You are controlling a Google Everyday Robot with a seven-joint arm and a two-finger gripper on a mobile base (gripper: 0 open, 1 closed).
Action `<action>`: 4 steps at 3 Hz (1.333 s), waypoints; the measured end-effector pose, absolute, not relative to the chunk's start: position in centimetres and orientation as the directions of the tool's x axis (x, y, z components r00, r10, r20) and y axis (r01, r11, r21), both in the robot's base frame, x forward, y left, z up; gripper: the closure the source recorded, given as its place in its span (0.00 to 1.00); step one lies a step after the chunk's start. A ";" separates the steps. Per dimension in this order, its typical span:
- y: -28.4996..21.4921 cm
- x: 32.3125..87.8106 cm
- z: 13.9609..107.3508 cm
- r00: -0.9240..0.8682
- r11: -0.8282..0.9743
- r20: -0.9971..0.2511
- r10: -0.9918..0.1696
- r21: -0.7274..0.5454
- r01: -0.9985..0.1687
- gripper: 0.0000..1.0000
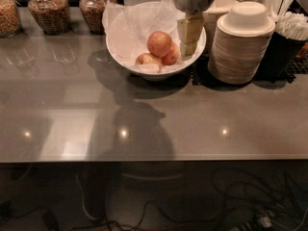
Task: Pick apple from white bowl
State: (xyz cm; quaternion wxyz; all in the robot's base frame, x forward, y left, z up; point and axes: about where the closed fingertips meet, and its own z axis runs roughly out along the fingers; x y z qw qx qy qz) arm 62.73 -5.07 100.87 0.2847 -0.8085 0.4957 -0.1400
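The round apple [159,43] sat in the bowl [122,57], stem direction unclear; the claw [188,48] hung beside it, grip unreadable.

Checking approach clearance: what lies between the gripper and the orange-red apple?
Camera view: the smaller dark red apple sits low between the gripper and the apple, inside the white bowl.

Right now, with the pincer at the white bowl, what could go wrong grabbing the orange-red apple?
The pincer hangs at the right side of the white bowl, beside the smaller red apple, so it might catch that instead. The apple rests against two others and could roll if nudged. The crinkled paper may snag.
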 end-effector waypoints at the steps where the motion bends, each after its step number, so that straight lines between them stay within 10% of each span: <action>1: -5.1 64.4 99.4 0.486 -0.368 -0.044 -0.873 -0.595 -0.715 0.00; 4: -4.8 67.8 95.3 0.499 -0.388 -0.063 -0.864 -0.547 -0.742 0.11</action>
